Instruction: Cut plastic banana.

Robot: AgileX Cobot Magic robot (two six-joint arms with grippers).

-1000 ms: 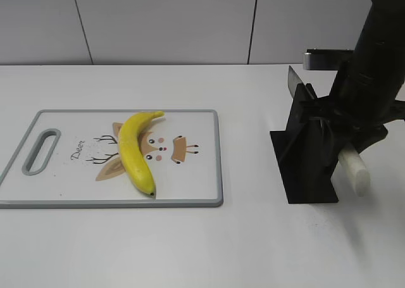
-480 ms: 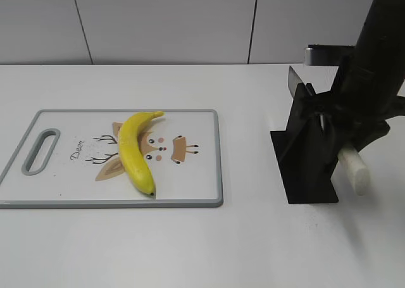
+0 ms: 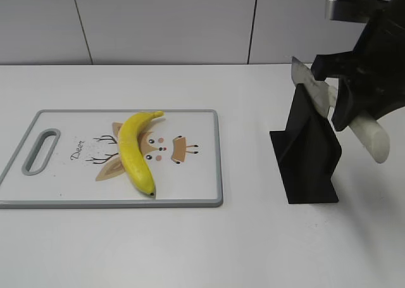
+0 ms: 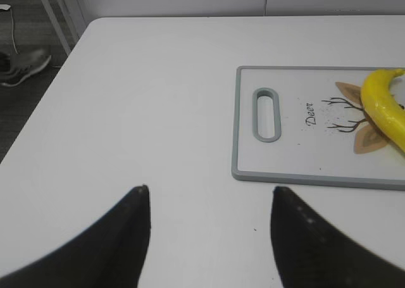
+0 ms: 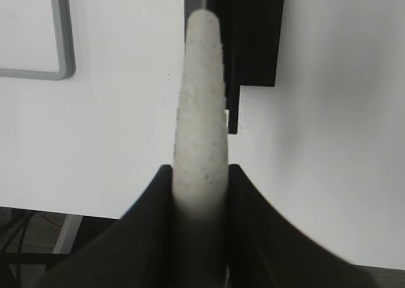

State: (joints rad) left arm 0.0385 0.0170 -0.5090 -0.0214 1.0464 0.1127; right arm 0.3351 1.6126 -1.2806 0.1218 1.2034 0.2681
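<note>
The yellow plastic banana lies on the white cutting board, near its middle; its top end shows in the left wrist view. My right gripper is shut on the white handle of a knife. The knife is lifted, its blade just above the top of the black knife stand. My left gripper is open and empty over bare table, left of the board, and is out of the exterior view.
The board has a grey rim and a handle slot at its left end. The black stand is right of the board. A grey panelled wall runs behind the table. The table's left edge drops to the floor.
My right gripper has risen with the knife, drawing the blade up out of the black stand. The banana, board and stand have not moved.
</note>
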